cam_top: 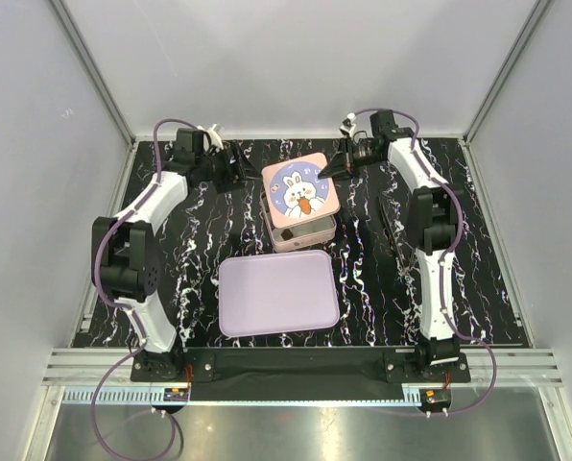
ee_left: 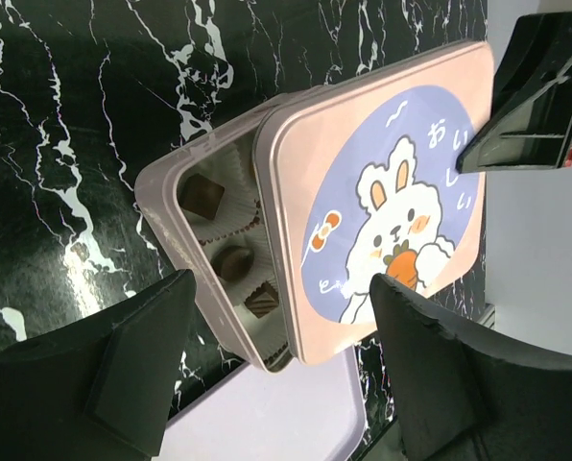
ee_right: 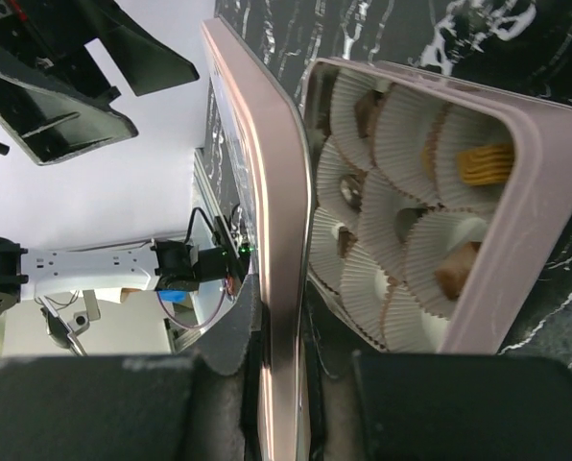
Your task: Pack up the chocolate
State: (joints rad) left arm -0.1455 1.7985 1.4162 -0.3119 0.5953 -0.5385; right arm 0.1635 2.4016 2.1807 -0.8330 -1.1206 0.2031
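Note:
A square pink tin stands behind the lilac tray. My right gripper is shut on the edge of its bunny-printed lid and holds it raised over the tin, shifted so one side is uncovered. In the right wrist view the lid's rim sits between my fingers. The tin holds white paper cups with chocolate: an orange-tan piece, a tan piece and a brown one. The left wrist view shows dark pieces. My left gripper is open, left of the tin.
The black marbled table is walled by grey panels with metal frame posts. The right arm's lower links rise at the right of the tin. The tray lies just in front of the tin.

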